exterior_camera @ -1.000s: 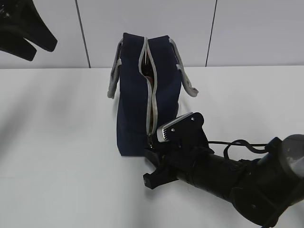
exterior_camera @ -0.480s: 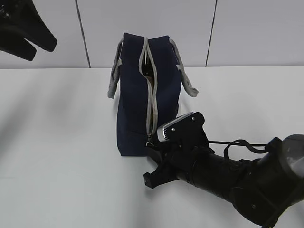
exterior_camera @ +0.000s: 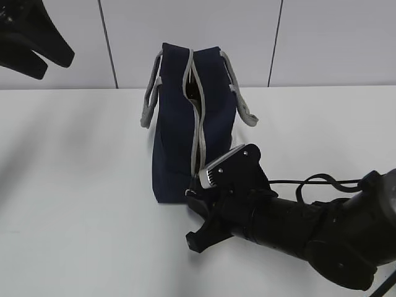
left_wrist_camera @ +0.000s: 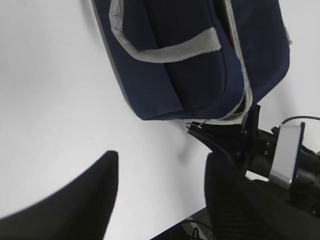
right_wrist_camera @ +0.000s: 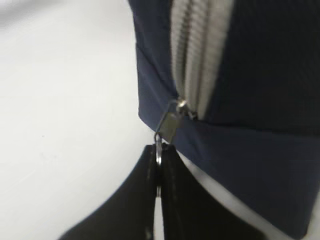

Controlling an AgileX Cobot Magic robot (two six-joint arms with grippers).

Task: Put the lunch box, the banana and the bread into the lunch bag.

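The navy lunch bag [exterior_camera: 176,124] stands upright on the white table, its grey zipper [exterior_camera: 198,133] running down the near end. A short gap stays open at the top [exterior_camera: 192,91], and what is inside cannot be made out. My right gripper [right_wrist_camera: 159,150] is shut on the zipper's metal ring pull [right_wrist_camera: 158,144] at the bag's lower near corner [exterior_camera: 193,193]. My left gripper [exterior_camera: 54,67] hangs open and empty high at the far left, away from the bag [left_wrist_camera: 190,65]. Lunch box, banana and bread are out of view.
Grey strap handles [exterior_camera: 147,99] droop on both sides of the bag. The right arm's black cable [exterior_camera: 315,182] loops over the table to the right. The table's edge [left_wrist_camera: 200,220] shows in the left wrist view, below the open left fingers [left_wrist_camera: 100,190].
My right gripper has closed onto the ring pull and its wrist has shifted slightly right. The left arm has not moved.
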